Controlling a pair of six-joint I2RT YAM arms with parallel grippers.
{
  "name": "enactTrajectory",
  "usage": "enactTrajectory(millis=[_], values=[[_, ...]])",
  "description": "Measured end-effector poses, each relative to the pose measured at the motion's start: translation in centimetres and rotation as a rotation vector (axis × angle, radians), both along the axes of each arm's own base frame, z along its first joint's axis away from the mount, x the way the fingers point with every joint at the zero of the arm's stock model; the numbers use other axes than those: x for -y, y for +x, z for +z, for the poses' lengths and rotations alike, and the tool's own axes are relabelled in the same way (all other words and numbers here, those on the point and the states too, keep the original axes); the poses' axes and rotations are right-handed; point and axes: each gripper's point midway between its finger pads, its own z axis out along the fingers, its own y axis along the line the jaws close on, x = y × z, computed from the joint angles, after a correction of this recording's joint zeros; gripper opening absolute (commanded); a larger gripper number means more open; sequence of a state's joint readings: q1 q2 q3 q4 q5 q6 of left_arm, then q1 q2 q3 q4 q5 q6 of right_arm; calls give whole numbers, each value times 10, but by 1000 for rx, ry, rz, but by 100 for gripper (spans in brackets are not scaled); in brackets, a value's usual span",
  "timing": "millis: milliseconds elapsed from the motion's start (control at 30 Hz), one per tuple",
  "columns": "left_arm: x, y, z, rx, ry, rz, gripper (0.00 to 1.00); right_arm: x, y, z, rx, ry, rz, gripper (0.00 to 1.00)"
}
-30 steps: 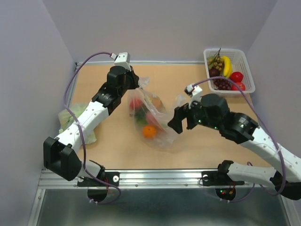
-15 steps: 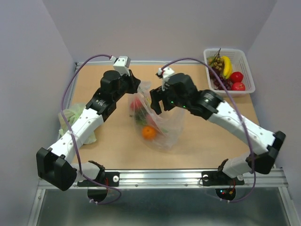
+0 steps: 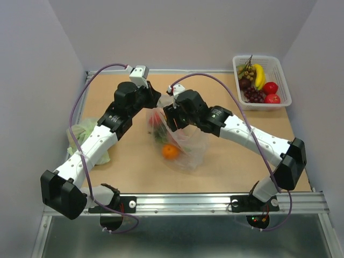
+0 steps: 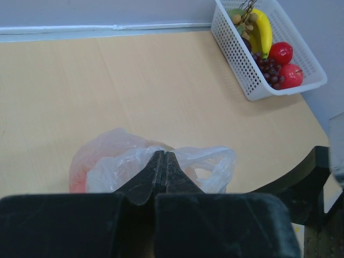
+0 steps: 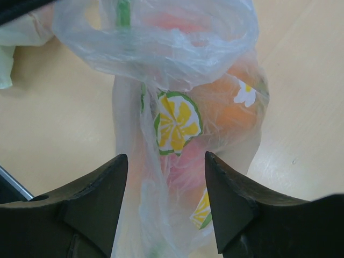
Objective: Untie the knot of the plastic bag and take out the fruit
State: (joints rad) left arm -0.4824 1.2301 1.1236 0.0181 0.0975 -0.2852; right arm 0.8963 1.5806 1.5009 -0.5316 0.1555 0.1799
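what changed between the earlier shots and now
The right claw swung left and farther from its base, from beside the plastic bag to just over its top. It now hangs open there, close to the left claw, gripping nothing. The left claw stayed shut on the bag's top. The orange, the basket and the green bag did not move.

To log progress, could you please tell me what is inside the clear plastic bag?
Through the plastic bag an orange, a red fruit and something pink show. Crumpled film and printed citrus slices blur the rest, so a full count is not possible.
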Motion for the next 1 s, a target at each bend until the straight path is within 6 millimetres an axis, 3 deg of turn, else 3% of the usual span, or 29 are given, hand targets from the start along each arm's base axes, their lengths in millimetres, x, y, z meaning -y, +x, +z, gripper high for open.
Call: enactTrajectory(millis=[200,300,333,367,433,467,600,767,867,967,1000], values=[[1,-1,0,-6,-8,-6,0,3,1,-36,-34,-41,-8,62],[2,-2,0,-9,-13,-8,0,6,3,-60,-61,-64,-20,28],[2,-2,0,-10,-14,-8,4,7,3,-66,-68,-68,-26,7],[2,-2,0,-10,-15,-6,23,10,2,-72,-78,-77,-32,1],[-1,0,-2,-19,-16,15,44,19,6,-79,-84,-86,-70,1],[-3,0,-2,-23,-11,30,66,25,10,-81,-82,-90,-100,1],[-16,4,12,-30,0,104,94,49,24,-67,-49,-67,-203,1],[-29,-6,52,-3,-56,173,99,59,25,-27,14,17,-239,1],[-27,-39,68,-12,-118,172,99,59,23,-18,22,46,-240,1],[-14,-65,67,-39,-179,143,99,56,21,-19,10,54,-232,1],[-6,-76,53,-79,-191,129,99,56,21,-19,7,57,-229,1]])
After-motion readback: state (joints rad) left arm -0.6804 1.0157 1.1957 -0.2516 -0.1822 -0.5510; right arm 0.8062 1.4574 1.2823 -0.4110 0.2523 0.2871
